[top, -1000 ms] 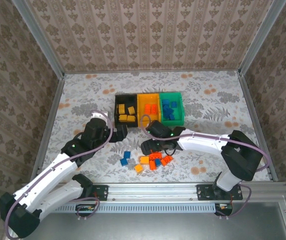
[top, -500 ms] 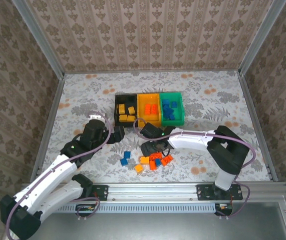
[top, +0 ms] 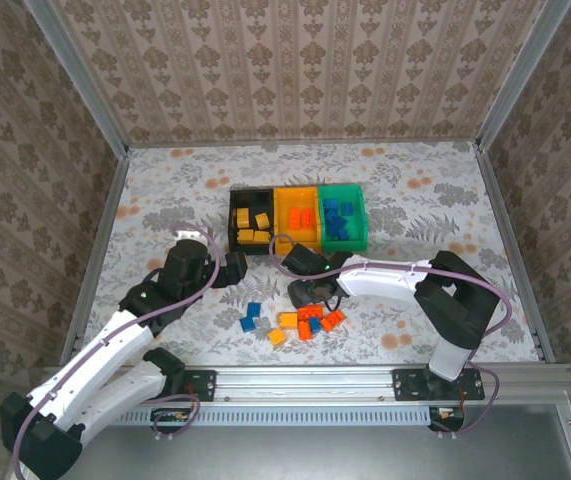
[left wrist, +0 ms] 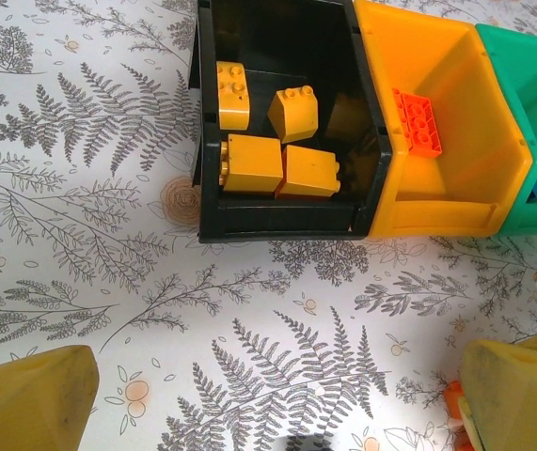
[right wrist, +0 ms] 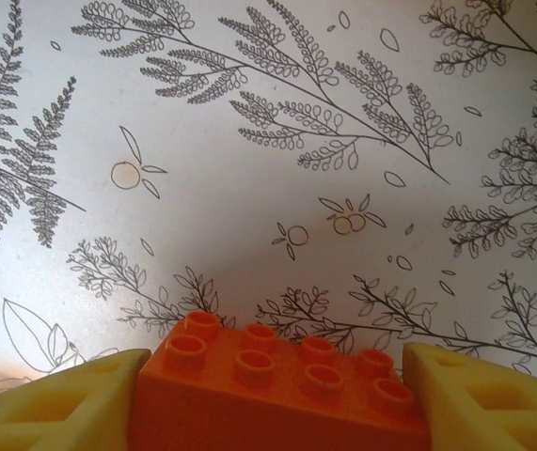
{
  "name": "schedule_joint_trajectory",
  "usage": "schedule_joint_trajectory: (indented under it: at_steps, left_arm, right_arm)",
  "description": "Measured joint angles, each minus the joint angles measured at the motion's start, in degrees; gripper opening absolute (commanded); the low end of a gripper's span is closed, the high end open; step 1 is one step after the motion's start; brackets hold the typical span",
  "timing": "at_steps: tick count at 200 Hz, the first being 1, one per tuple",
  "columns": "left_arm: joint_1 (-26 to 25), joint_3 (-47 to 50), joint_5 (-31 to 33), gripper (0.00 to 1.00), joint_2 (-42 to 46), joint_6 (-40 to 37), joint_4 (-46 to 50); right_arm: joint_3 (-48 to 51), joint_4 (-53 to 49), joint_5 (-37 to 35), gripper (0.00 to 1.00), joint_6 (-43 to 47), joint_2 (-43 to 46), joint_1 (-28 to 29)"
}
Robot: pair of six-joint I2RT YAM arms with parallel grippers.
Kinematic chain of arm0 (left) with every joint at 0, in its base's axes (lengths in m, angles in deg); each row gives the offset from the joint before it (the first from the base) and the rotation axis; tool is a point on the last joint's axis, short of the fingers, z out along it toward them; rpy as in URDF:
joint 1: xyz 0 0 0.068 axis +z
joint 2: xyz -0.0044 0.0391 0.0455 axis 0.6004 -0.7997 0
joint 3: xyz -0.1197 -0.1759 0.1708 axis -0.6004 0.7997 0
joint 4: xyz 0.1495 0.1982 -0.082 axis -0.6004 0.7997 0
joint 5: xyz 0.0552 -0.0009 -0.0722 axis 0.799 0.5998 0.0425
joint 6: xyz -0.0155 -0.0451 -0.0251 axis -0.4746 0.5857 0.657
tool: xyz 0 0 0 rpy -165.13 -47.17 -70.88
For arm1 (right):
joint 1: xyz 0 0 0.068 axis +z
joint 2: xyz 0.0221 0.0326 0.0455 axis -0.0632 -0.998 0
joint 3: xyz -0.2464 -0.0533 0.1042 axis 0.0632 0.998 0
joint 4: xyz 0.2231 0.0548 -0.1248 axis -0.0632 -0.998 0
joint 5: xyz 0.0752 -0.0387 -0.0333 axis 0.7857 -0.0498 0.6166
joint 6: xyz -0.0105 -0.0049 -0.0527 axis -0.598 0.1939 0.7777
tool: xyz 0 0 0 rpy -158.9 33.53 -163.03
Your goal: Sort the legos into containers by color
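Item: red-orange 2x4 lego brick (right wrist: 282, 390).
Location: pinched end to end by the right end effector (top: 310, 293), beside the loose pile (top: 310, 322) on the surface (top: 165, 190).
Handling, judged: light, rigid, smooth-walled; the flat end faces suit the grip.
Likely destination: yellow-orange bin (left wrist: 434, 214).
Left end effector (left wrist: 273, 402): spread, empty.

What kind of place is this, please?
Probably a robot lab cell: aluminium frame posts, wallpapered panels around a fern-print table, left arm and right arm bolted at its edge.
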Motion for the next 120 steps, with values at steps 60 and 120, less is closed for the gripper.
schedule_joint_trajectory:
  at_steps: [60, 120]
  left_arm:
    - [0.7, 0.0, -0.5, 1.00, 0.4, 0.0, 0.0]
    - [1.1, 0.0, -2.0, 1.00, 1.7, 0.2, 0.0]
  right_arm:
    - [-0.5, -0.4, 0.0, 0.57, 0.9, 6.9, -2.7]
    - [-18.5, 1.5, -0.5, 0.57, 2.6, -0.7, -10.8]
